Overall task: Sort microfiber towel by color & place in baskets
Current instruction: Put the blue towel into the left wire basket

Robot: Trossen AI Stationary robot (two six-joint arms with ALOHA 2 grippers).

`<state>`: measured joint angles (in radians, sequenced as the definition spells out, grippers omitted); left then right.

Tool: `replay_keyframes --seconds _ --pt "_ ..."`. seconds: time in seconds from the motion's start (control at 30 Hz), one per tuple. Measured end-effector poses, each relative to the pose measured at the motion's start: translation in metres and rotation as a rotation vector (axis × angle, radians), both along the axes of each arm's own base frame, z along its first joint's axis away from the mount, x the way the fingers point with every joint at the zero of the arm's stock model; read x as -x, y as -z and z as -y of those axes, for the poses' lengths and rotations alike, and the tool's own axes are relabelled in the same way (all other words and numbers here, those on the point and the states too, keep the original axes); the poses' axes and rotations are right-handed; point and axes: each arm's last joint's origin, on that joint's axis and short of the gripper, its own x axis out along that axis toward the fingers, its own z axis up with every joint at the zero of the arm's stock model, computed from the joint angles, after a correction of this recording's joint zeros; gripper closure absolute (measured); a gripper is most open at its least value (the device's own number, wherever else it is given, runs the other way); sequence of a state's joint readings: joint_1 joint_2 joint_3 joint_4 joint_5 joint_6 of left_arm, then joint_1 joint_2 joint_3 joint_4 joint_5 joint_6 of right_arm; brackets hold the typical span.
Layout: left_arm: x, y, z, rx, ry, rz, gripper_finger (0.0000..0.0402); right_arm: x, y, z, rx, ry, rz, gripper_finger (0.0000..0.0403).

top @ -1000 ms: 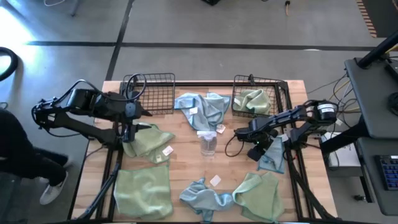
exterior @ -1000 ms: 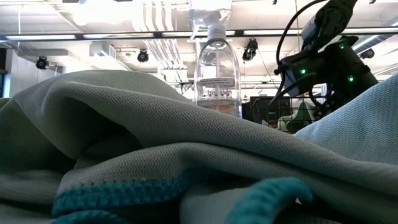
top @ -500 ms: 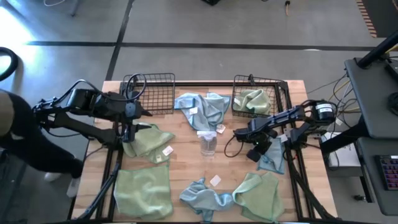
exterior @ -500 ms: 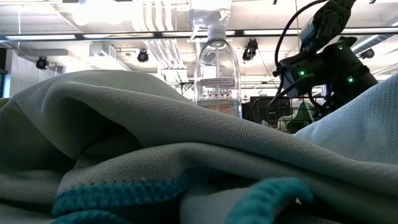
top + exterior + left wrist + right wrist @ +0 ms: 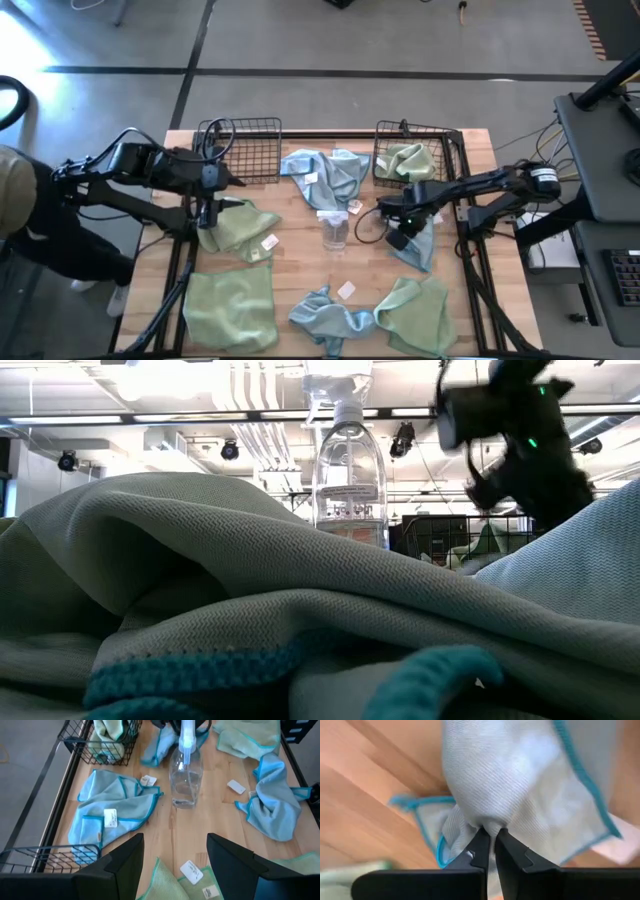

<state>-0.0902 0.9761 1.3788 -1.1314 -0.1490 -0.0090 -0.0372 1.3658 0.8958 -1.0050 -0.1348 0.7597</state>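
Light blue and pale green microfiber towels lie about the wooden table. My right gripper [image 5: 404, 238] is shut on a light blue towel [image 5: 421, 247] right of the middle. My left gripper [image 5: 208, 210] hangs open over a green towel [image 5: 238, 228] at the left, touching nothing. Two black wire baskets stand at the far edge: the left one [image 5: 246, 150], and the right one [image 5: 446, 140] with a green towel [image 5: 408, 160] lying in it. Another blue towel [image 5: 325, 172] lies between them. My right gripper pinches a bunched-up fold of the light blue towel [image 5: 485, 822] between its two fingertips [image 5: 481, 851]. The fingers come from above, pointing down. The cloth hangs gathered below them; its lower end [image 5: 429, 266] lies on the table.
A clear spray bottle [image 5: 335, 231] stands at the table's middle, just left of my right gripper. Along the near edge lie a green towel [image 5: 232, 308], a blue towel [image 5: 325, 316] and another green towel [image 5: 416, 316]. A person stands off the table's left.
My right gripper has shut on the light blue towel, then gone up and toward the table's left. The towel has been gathered into a bunch and drawn leftward from its place near the right edge.
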Motion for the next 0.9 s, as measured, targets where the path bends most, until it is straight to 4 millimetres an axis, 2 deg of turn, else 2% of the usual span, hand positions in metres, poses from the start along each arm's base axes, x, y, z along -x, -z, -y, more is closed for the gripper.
replay_keyframes --seconds 0.33,0.5,0.67,0.9 --pt "-0.007 -0.001 0.001 0.002 -0.001 0.026 0.0201 -0.025 -0.104 0.011 0.363 0.003 0.375 0.039" --pt "-0.012 0.0 0.001 0.0 -0.001 0.02 0.0201 -0.032 -0.148 0.015 0.512 -0.017 0.496 0.039" --pt "-0.021 0.001 0.002 -0.019 0.014 0.027 0.0201 -0.043 -0.177 0.017 0.601 -0.06 0.582 0.039" --pt "-0.031 -0.001 -0.001 -0.153 -0.041 0.067 0.0201 -0.073 -0.204 0.018 0.69 -0.137 0.76 0.039"
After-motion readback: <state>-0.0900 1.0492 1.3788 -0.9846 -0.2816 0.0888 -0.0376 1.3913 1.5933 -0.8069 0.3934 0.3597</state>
